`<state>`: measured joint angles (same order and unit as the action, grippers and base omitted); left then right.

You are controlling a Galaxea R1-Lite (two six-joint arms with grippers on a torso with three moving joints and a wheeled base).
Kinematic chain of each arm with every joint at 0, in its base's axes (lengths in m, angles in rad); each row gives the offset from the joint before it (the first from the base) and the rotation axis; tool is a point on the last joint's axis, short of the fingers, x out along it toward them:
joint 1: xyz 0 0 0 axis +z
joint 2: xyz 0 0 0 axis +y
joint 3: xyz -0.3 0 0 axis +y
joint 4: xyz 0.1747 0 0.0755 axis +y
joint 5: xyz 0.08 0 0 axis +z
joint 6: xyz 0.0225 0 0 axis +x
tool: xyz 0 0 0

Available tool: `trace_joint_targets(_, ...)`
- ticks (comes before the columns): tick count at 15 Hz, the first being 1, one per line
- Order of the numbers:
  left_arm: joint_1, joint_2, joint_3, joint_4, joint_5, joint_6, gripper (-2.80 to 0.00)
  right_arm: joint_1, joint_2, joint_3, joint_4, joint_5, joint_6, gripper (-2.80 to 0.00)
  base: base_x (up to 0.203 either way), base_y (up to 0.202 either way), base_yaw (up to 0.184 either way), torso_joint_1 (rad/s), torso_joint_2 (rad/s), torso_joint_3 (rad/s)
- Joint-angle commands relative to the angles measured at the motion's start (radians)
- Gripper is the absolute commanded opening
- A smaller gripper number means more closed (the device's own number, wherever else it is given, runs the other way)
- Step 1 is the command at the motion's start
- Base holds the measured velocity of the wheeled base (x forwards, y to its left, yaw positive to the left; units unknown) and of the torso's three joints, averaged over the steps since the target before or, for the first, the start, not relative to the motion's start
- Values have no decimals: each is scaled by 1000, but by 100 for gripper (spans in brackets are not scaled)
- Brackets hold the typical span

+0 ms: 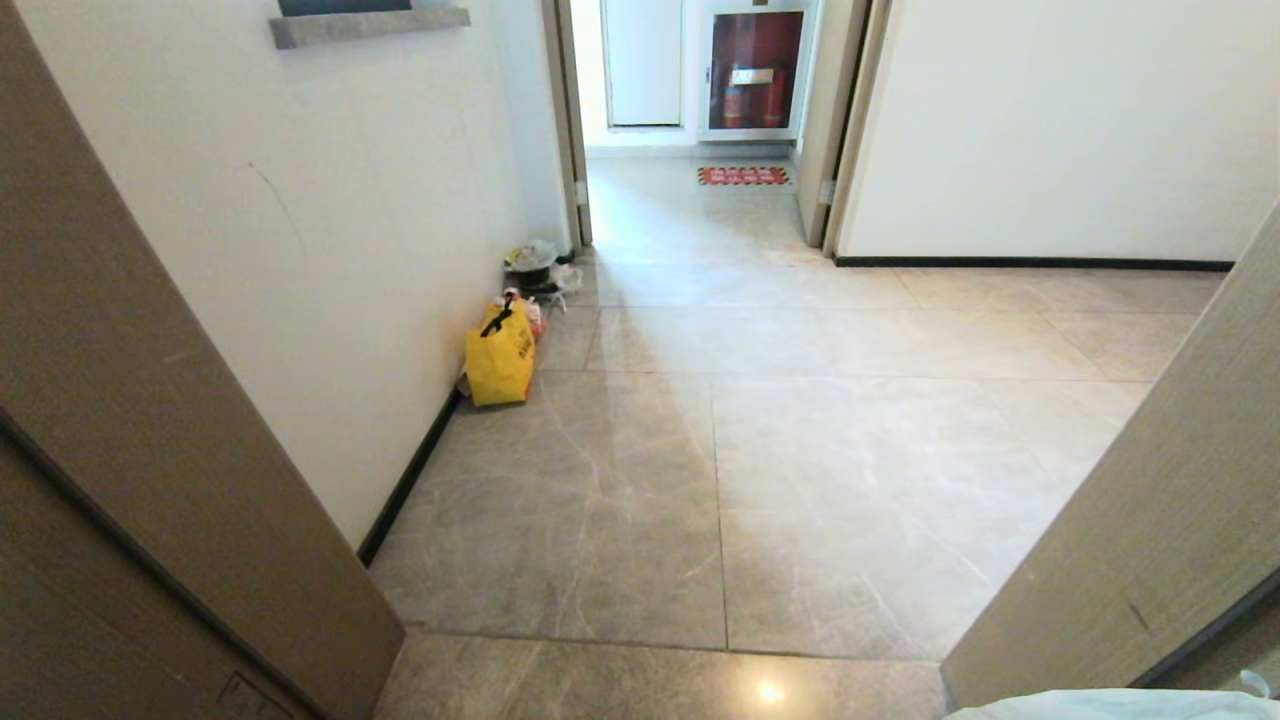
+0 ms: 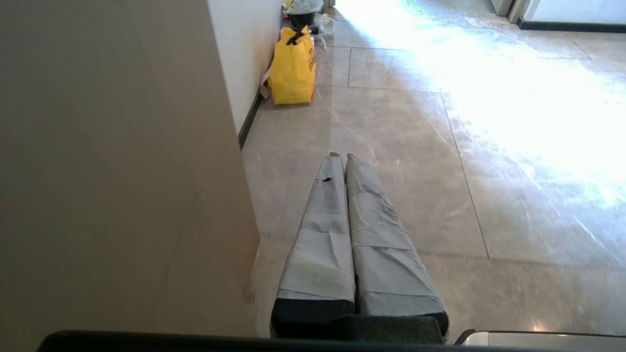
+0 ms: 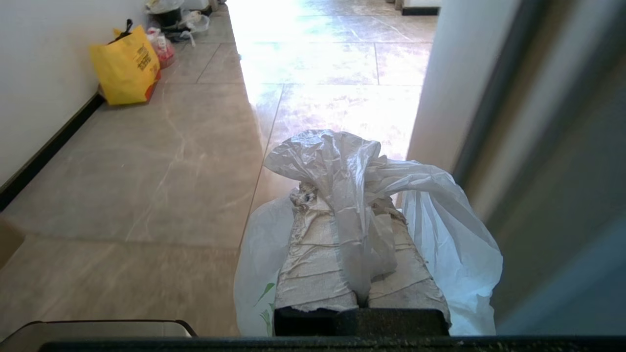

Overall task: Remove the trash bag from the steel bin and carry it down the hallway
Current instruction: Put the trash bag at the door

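My right gripper (image 3: pixel 345 200) is shut on the trash bag (image 3: pixel 450 225), a thin white plastic bag with green print low on its side. The bag's knotted top is pinched between the taped fingers (image 3: pixel 313 254) and its body hangs below and around them. A white strip of the bag (image 1: pixel 1120 705) shows at the head view's lower right edge. My left gripper (image 2: pixel 342 156) is shut and empty, held over the hallway floor (image 1: pixel 800 450) beside a brown door frame (image 2: pixel 122 171). The steel bin is out of view.
Brown door frames stand close on my left (image 1: pixel 150 450) and right (image 1: pixel 1150 520). A yellow bag with black handles (image 1: pixel 500 355) leans against the left wall, with a heap of small bags and a dark pot (image 1: pixel 535 270) behind it. A doorway (image 1: pixel 700 120) opens at the far end.
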<state>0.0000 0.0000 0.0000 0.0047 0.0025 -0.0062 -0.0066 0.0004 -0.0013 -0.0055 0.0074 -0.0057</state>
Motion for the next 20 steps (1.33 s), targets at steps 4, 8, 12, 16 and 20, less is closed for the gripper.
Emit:
trace_joint_targets(4, 0, 0, 0, 0, 1, 0, -280, 0, 0, 0, -1, 0, 0, -280, 195, 0, 1, 3, 4, 4)
trace_joint_targets(8, 0, 0, 0, 0, 1, 0, -280, 0, 0, 0, 0, 0, 0, -280, 184, 0, 2, 2, 2, 0)
trace_joint_targets(12, 0, 0, 0, 0, 1, -1, -280, 0, 1, 0, -1, 0, 0, -280, 193, 0, 2, 4, 2, 2)
trace_joint_targets(16, 0, 0, 0, 0, 1, 0, -280, 0, 0, 0, -1, 0, 1, -280, 193, 0, 2, 1, 2, 3)
trace_joint_targets(20, 0, 0, 0, 0, 1, -1, -280, 0, 0, 0, 1, 0, 1, -280, 195, 0, 2, -1, 4, 3)
